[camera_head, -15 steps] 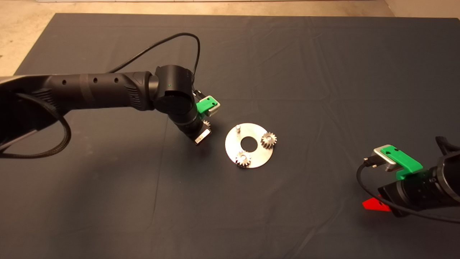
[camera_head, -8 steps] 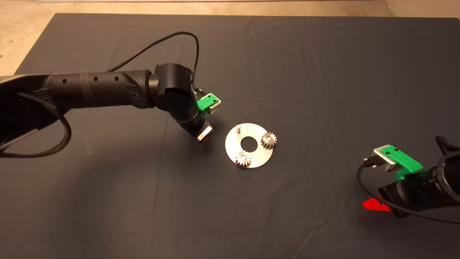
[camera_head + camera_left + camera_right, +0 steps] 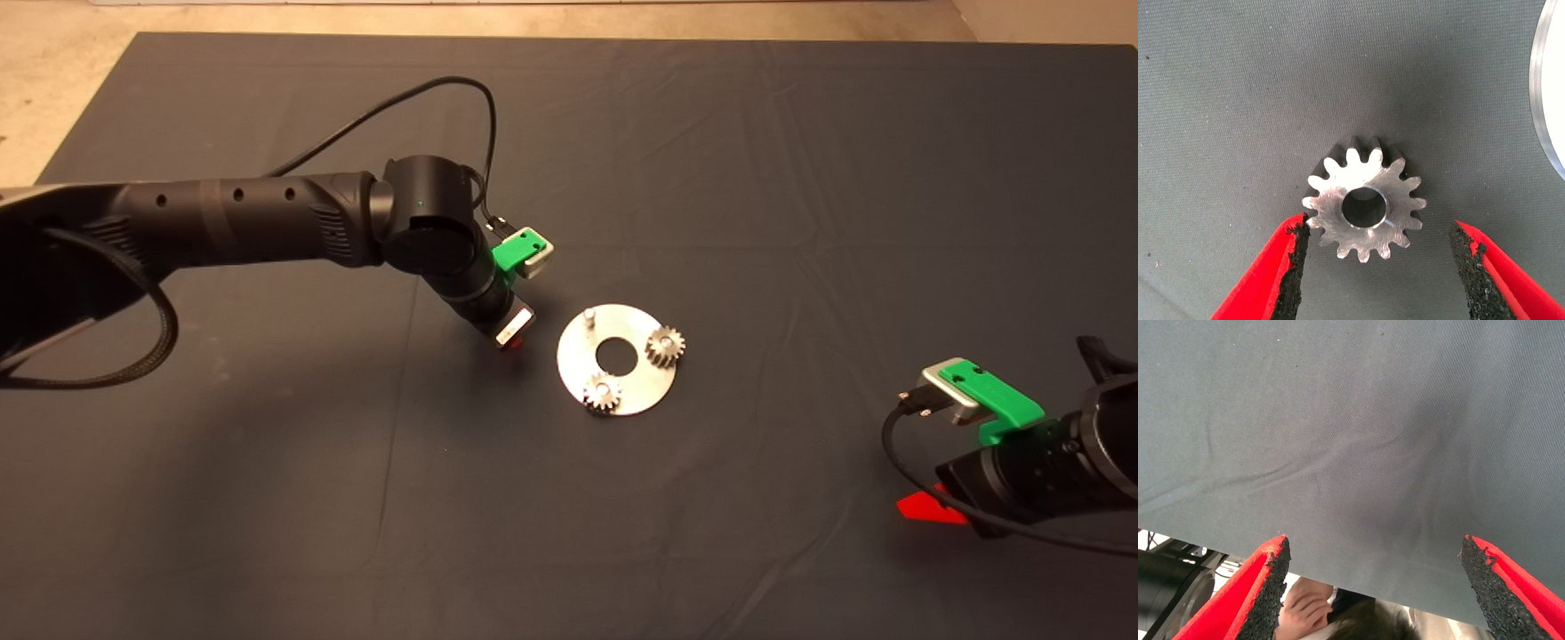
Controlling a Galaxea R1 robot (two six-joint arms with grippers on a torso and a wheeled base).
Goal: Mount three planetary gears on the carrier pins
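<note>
Third gear flat on the mat between the parted red fingers of the left gripper.

The small silvery toothed spur gear lies with its dark bore facing up, one black pad just touching its teeth, the other apart. Beside it, the flat round silver carrier disc bears two seated gears and one bare upright pin. The right gripper waits spread wide at the dark mat's edge.

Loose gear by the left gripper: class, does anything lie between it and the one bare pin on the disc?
Nothing visible. The loose gear lies on the mat between the open left gripper fingers; only bare mat separates it from the bare pin.
</note>
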